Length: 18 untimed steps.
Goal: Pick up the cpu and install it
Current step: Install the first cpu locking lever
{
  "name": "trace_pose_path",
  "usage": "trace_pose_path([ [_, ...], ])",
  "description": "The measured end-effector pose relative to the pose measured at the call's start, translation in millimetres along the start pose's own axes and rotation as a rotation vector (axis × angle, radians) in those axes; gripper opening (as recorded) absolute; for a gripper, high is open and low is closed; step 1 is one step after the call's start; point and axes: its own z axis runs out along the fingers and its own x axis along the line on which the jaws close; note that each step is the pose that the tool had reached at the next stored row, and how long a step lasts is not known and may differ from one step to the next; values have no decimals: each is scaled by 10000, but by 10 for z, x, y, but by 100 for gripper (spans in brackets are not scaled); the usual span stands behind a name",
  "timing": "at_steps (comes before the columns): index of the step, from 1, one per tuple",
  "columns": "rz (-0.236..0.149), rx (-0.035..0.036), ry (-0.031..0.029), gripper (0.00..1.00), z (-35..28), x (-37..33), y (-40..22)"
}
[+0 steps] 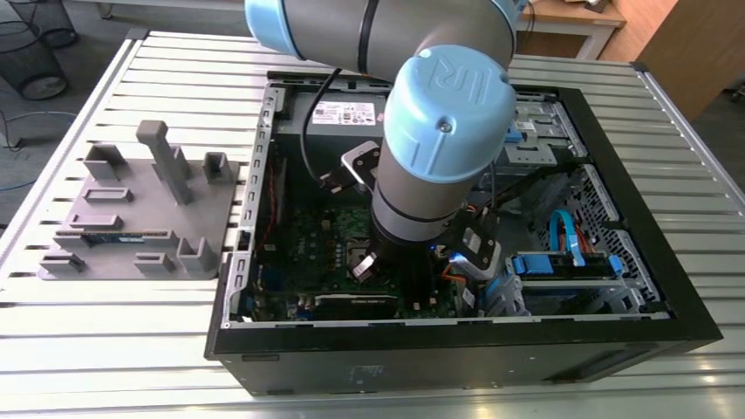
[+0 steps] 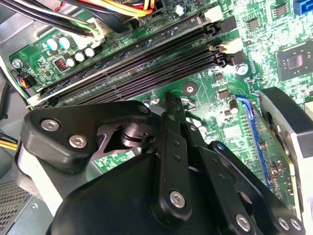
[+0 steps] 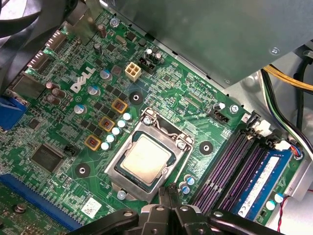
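Broadly, the slatted metal table carries an open computer case, and the arm reaches down into it over the green motherboard. To the exterior view's left of the case lies a grey holder tray with upright blocks and a thin green memory stick in one of its slots. Inside the case sit a grey power-supply box, coloured cable bundles, and a row of dark memory slots — one of them, in the first wrist view, filled with a blue-labelled module.

The gripper hangs just above the board at the edge of the metal socket frame. Its black fingers seem drawn close together with nothing between them, though the linkage hides the tips in the second wrist view, so this is hedged.

The cpu lies flat inside that socket frame, just beside the fingertips and apart from them — a small square chip with a dull silvery-grey top.
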Motion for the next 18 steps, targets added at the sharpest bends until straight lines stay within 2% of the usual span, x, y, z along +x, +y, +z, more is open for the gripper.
trace_pose_path([
  [18,58,5,-6,11,0,12,8],
])
